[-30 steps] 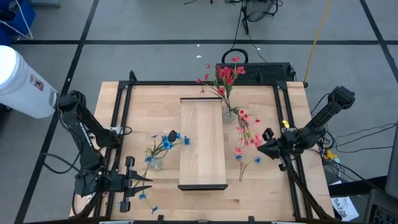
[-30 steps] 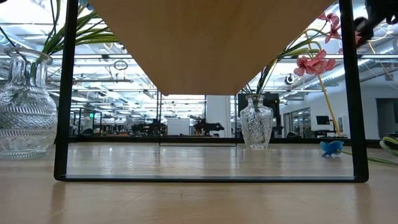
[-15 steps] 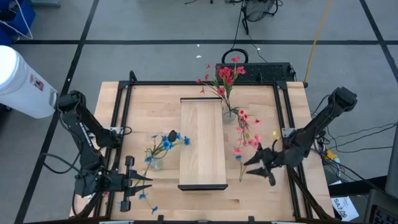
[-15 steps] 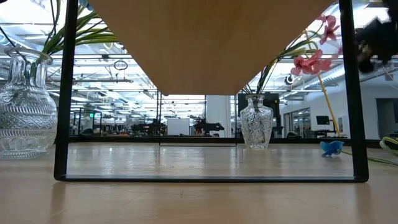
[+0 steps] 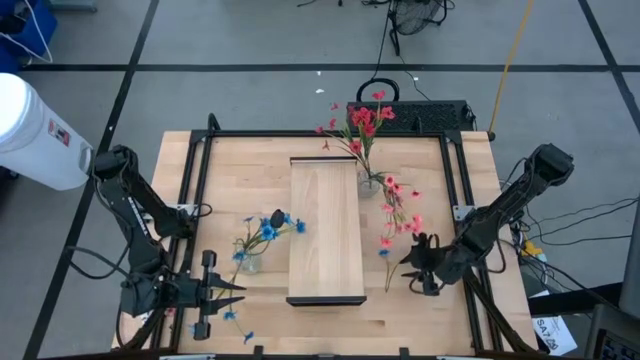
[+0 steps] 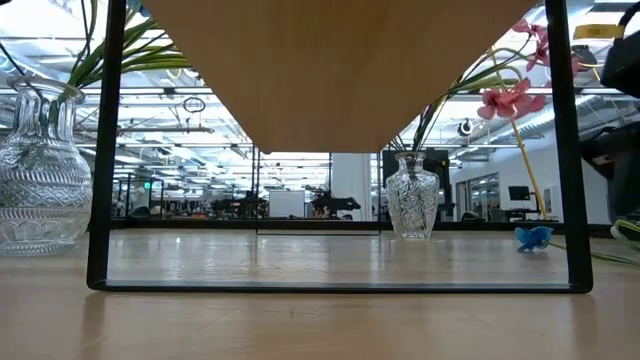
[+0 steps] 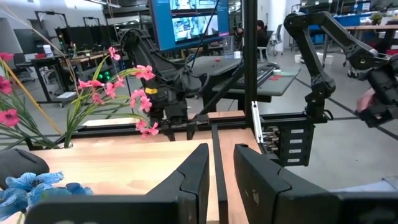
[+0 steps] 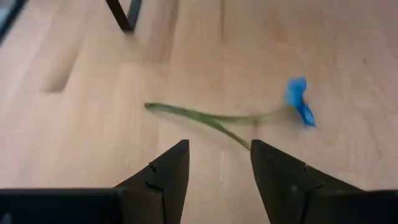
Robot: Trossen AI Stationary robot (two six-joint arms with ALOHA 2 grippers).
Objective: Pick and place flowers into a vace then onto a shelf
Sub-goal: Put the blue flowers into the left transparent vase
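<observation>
Since a second ago my right arm has swung from beside the pink blossoms toward the near right part of the table, and my right gripper (image 5: pixel 418 270) now points down over a loose blue flower.

Going from big to small: the wooden tabletop (image 5: pixel 420 320) carries everything. The shelf (image 5: pixel 325 230), a pale plank, stands in the middle of it, running from far to near. My left arm waits at the near left corner, and my left gripper (image 5: pixel 228 296) is held high there, its fingers (image 7: pixel 193 180) nearly together with a slim gap and nothing between them.

Right of the shelf's far end stands a glass vase (image 6: pixel 412 205) holding the red-pink flowers (image 5: pixel 365 122), with more pink sprays (image 5: pixel 398 212) leaning out toward my right gripper. Left of the shelf a second glass vase (image 5: pixel 249 262) holds blue flowers (image 5: pixel 268 230). A few blue blossoms (image 5: pixel 231 315) lie loose near my left gripper.

In my right wrist view the single blue flower (image 8: pixel 297 102) lies flat on the wood, its thin green stem stretching away from the blossom. My right fingers (image 8: pixel 168 171) stand partly open above it, one to each side of the stem's middle, and they grip nothing; whether they touch the stem I cannot tell.
</observation>
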